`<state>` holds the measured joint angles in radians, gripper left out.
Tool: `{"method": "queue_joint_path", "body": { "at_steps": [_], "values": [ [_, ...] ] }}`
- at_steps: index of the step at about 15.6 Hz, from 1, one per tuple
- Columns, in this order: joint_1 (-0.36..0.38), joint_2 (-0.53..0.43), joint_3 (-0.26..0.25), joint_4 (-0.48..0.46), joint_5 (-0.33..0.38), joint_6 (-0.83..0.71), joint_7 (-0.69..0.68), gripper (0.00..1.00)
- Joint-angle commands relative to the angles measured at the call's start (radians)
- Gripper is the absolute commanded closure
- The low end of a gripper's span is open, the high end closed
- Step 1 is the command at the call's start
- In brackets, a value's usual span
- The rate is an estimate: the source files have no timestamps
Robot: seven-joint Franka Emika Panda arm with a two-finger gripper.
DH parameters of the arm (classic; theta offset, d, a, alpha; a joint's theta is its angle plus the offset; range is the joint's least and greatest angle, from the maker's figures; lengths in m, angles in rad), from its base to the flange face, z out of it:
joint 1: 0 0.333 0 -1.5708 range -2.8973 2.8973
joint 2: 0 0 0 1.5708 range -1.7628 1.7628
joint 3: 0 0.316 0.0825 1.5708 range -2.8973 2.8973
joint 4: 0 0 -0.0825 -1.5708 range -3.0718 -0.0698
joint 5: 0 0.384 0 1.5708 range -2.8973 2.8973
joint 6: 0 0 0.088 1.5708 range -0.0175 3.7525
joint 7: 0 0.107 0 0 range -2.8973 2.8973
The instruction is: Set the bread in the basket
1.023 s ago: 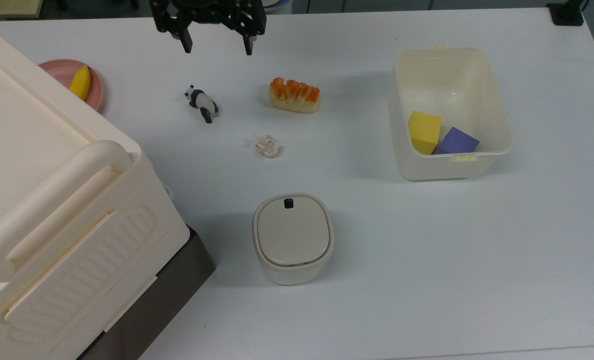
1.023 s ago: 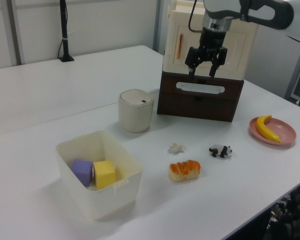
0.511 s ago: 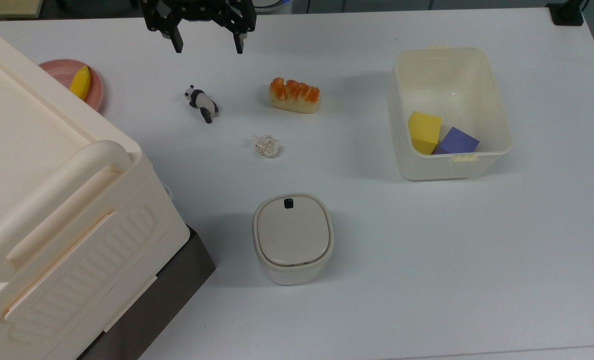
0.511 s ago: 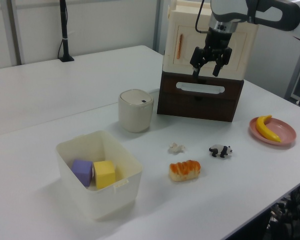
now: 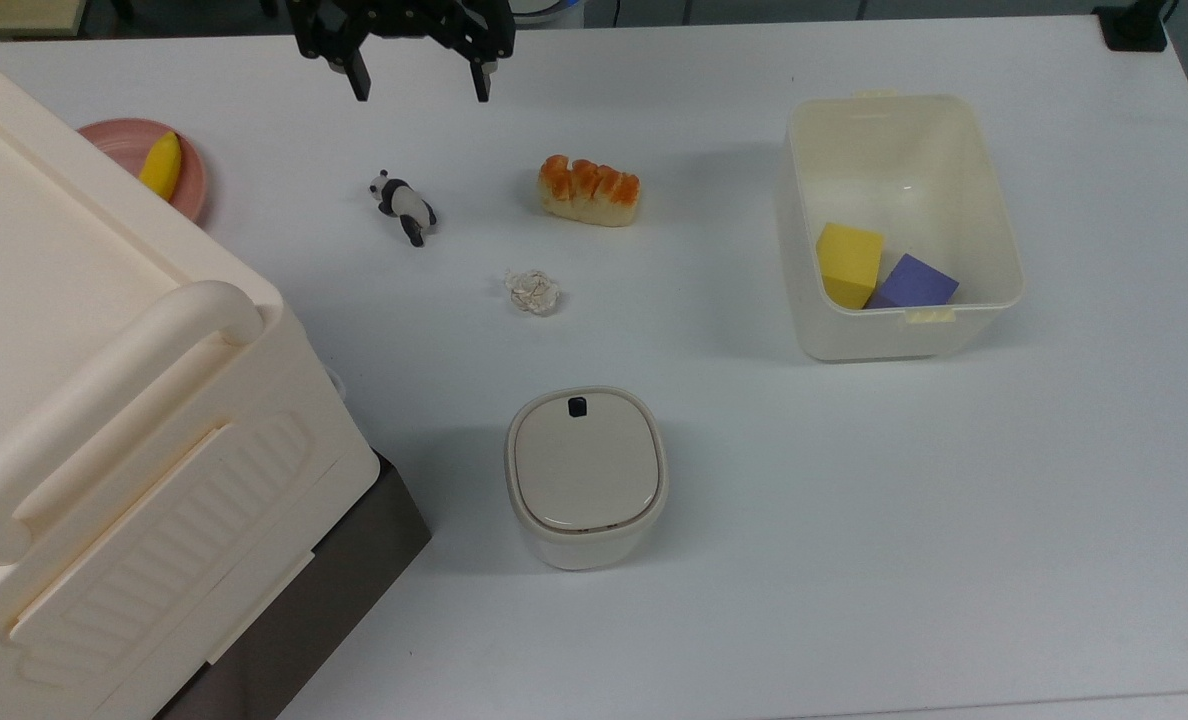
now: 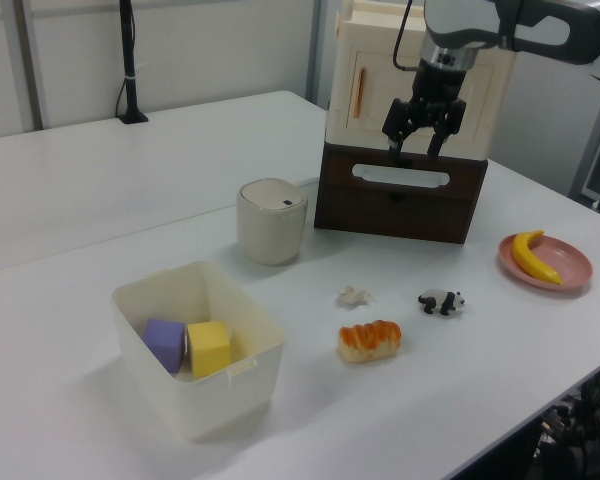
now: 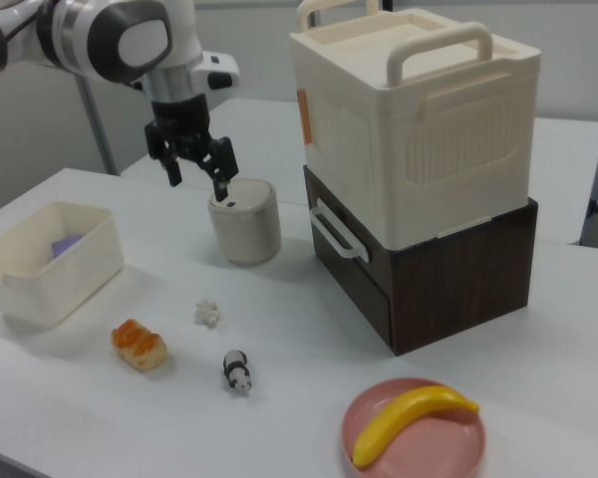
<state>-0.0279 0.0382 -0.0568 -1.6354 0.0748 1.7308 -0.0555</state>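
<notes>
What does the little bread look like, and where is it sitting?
The bread is a small oblong toy loaf with pale cream sides and a shiny orange-brown top cut into segments. It looks like soft plastic or foam. It lies flat on the white table, touching nothing else. In the top view, the toy panda is on its left and the basket on its right. The gripper, jaws open, hangs well away from it.
</notes>
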Motion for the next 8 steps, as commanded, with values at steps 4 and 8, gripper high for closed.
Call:
{"method": "queue_joint_path", "body": {
  "at_steps": [4, 8],
  "values": [
    [-0.006, -0.132, 0.064, -0.273, -0.007, 0.177, -0.096, 0.0],
    [0.02, -0.142, 0.068, -0.346, -0.007, 0.188, -0.115, 0.0]
  ]
}}
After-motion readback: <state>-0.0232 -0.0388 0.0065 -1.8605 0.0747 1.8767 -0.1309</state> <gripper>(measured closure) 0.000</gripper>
